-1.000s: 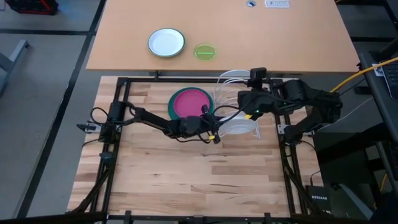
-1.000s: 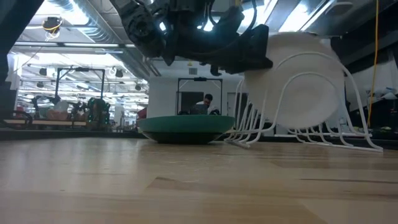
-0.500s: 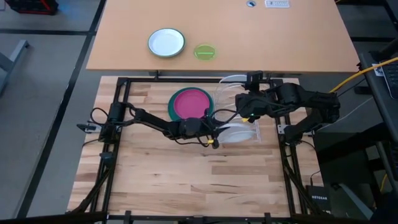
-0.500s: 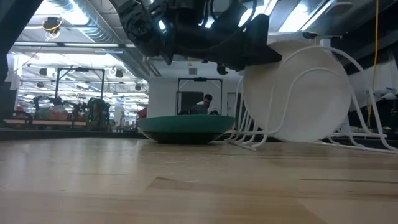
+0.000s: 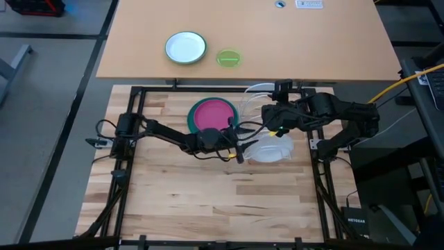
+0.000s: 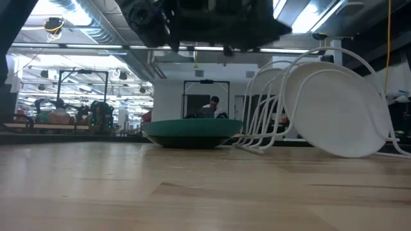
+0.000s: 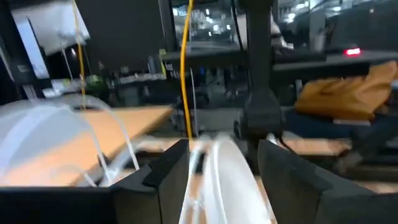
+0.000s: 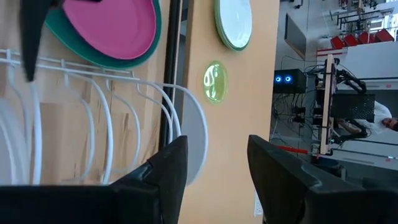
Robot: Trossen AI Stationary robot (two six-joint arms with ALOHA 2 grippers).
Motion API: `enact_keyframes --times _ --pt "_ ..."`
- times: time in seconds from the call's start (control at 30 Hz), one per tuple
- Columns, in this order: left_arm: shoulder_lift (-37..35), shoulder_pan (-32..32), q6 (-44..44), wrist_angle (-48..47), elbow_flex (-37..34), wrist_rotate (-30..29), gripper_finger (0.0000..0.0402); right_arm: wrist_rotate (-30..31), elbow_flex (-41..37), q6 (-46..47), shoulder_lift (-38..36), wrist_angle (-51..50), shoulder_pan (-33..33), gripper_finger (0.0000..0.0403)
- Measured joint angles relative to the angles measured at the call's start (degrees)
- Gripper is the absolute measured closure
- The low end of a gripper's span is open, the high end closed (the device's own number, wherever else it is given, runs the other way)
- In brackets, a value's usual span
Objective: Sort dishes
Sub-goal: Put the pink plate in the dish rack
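Observation:
A plain white plate (image 5: 272, 150) (image 6: 340, 109) leans tilted in the white wire rack (image 5: 258, 104) (image 6: 270, 109), with its lower rim (image 6: 350, 154) down at the rack's base. My left gripper (image 5: 239, 147) (image 7: 222, 146) is open at the plate's left. Its fingers stand on either side of the plate's rim (image 7: 227, 180), apart from it. A magenta-pink plate (image 5: 211, 114) lies on the teal plate (image 6: 189, 131), left of the rack. My right gripper (image 5: 272, 121) (image 8: 214, 140) hovers open over the rack's far part.
A green-rimmed white plate (image 5: 185, 47) and a small lime-green dish (image 5: 227, 57) sit on the tan table beyond the work board. A black frame (image 5: 132, 139) borders the wooden board. Bare wood (image 5: 222, 201) fills its near half.
My left gripper has opened and let go of the white plate. The plate was held above the rack's base and has come down; it now leans tilted, with its lower rim at the rack's base. My right gripper has barely moved.

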Motion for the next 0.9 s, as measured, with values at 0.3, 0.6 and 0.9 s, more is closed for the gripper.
enact_keyframes --times 0.3,0.6,0.9 --pt "-12.8 1.8 0.0 -30.7 0.0 -6.3 0.0236 -8.6 -1.9 -0.1 0.0 0.5 0.0 0.0233" --pt "-18.5 6.1 -7.9 -72.8 -0.1 -6.4 0.0256 -8.8 -15.2 -2.4 0.0 6.8 0.0 0.0233" --pt "-14.5 8.0 -7.2 -80.4 -0.2 -4.3 0.0259 -9.0 -28.2 -4.8 0.1 20.1 0.0 0.0233"
